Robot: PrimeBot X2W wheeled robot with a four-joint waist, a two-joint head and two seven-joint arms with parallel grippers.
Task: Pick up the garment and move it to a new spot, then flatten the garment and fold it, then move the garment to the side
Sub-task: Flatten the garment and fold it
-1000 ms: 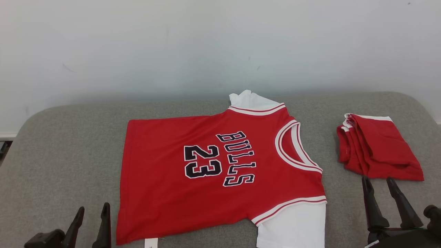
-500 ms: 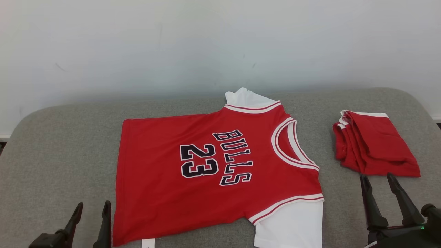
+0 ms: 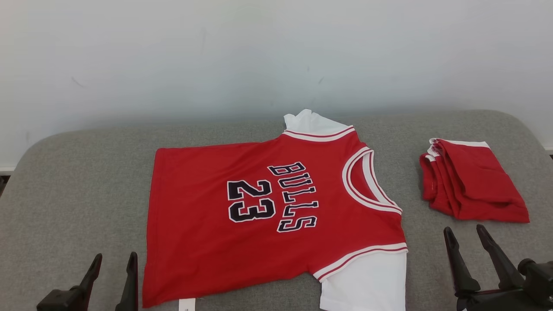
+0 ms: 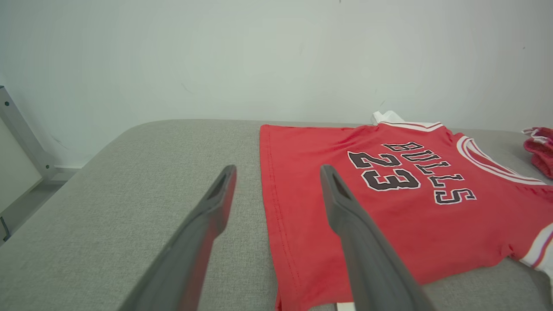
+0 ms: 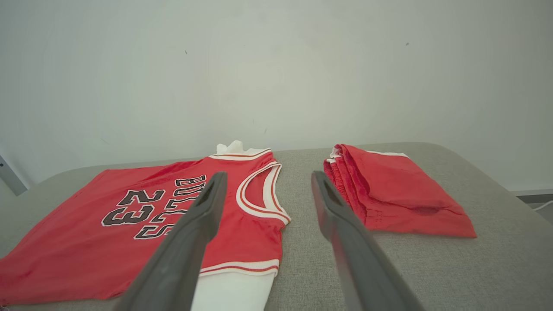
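On the grey worktop the red jersey lies flat; its near white sleeve is cut off at the picture's edge. A folded red cloth sits apart on its right. My left gripper and right gripper hang close by, fingers apart, holding nothing.

Grey padded surface under flat red jersey, folded red cloth

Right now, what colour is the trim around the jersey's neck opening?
White with a thin red stripe, on the red jersey; the head view shows it best.
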